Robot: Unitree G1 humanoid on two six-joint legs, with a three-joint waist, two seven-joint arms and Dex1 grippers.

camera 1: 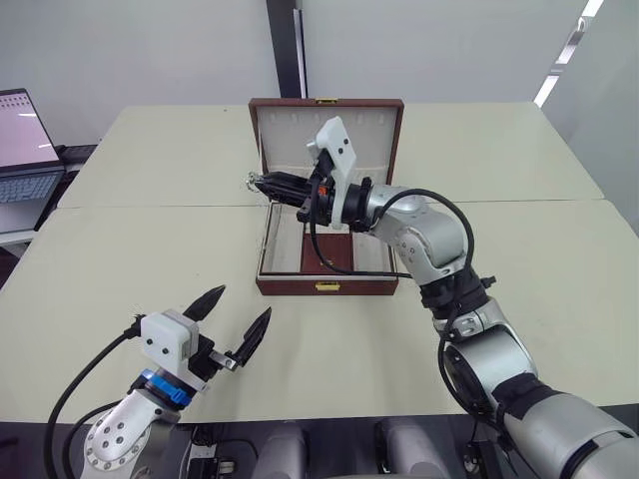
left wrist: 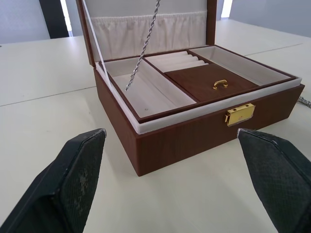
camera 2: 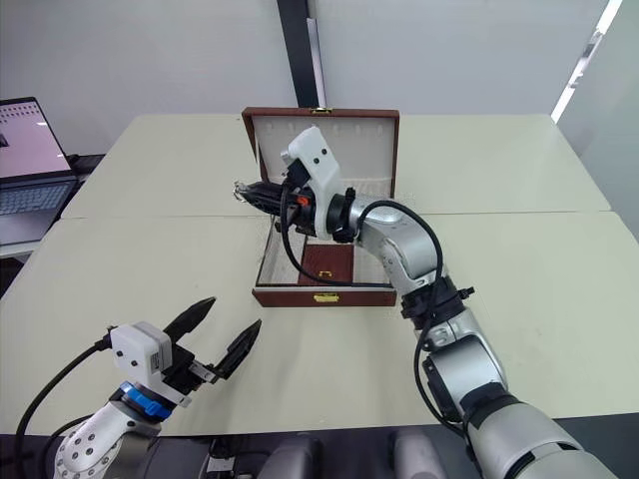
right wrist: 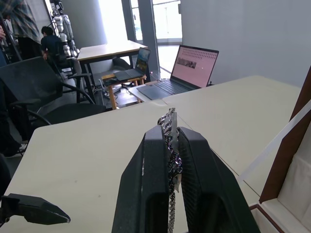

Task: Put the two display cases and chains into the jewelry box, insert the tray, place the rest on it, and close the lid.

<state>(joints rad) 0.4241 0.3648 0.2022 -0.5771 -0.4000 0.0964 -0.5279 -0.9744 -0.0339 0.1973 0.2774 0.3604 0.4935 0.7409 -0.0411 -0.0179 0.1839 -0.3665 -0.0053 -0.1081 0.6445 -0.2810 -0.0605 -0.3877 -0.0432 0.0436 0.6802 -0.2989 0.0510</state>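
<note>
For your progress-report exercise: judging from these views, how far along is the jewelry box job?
Done: the tray already sits inside the jewelry box. In hand: the right gripper pinches a chain, dangling over the tray's left compartment. The left gripper waits open in front of the box. Left: release the chain, put in the other chain still on the table right of the box, and close the lid, which stands upright. The display cases cannot be seen beneath the tray.
</note>
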